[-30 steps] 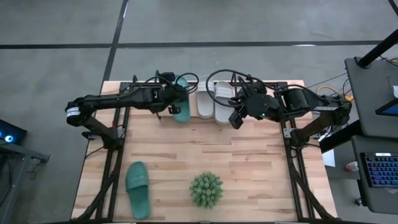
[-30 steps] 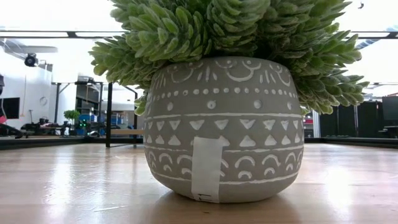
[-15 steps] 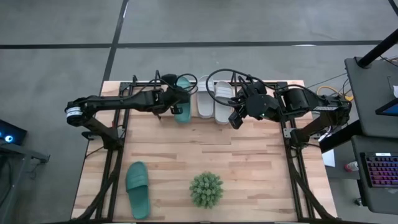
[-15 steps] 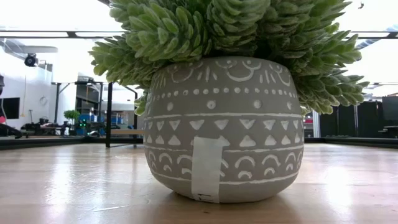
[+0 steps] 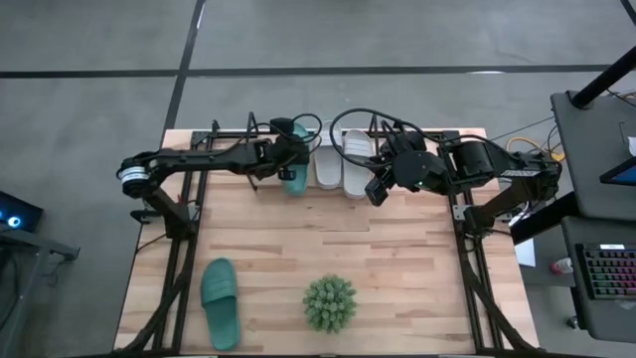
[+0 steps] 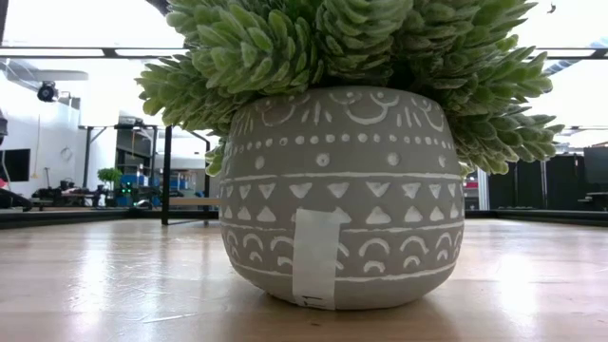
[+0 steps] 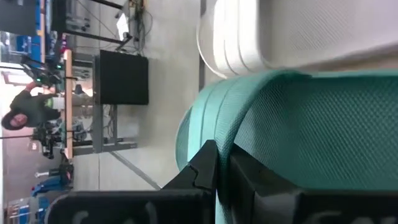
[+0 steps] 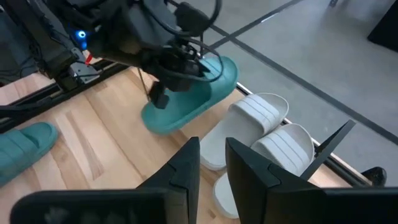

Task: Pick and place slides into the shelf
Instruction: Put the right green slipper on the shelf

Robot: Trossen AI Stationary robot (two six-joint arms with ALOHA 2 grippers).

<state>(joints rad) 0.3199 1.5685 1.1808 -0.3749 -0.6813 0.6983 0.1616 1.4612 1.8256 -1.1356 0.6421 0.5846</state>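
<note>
One teal slide (image 5: 291, 164) is at the table's far edge beside two pale grey slides (image 5: 328, 159) (image 5: 356, 159), which lie side by side in the black wire shelf (image 5: 343, 117). My left gripper (image 5: 279, 169) is shut on this teal slide; both also show in the right wrist view (image 8: 163, 93) (image 8: 199, 93). My right gripper (image 5: 377, 191) hangs open and empty just near of the grey slides (image 8: 261, 115). The second teal slide (image 5: 220, 301) lies flat on the table near the front left. My left gripper pinches the teal slide's strap between its two fingers (image 7: 205, 168), which come from the table's left and lie across the slide. The slide's toe end (image 8: 225, 70) points toward the far edge. I cannot tell whether the slide rests on the shelf.
A potted spiky green plant (image 5: 329, 303) stands near the front middle and fills the low view (image 6: 342, 190). Black frame bars (image 5: 184, 249) (image 5: 467, 259) run along both sides of the table. Bare wood lies between the shelf and the plant.
My left gripper has gone a little down and to the right, still shut on the teal slide. The slide has gone with it, closer to the grey slides.
</note>
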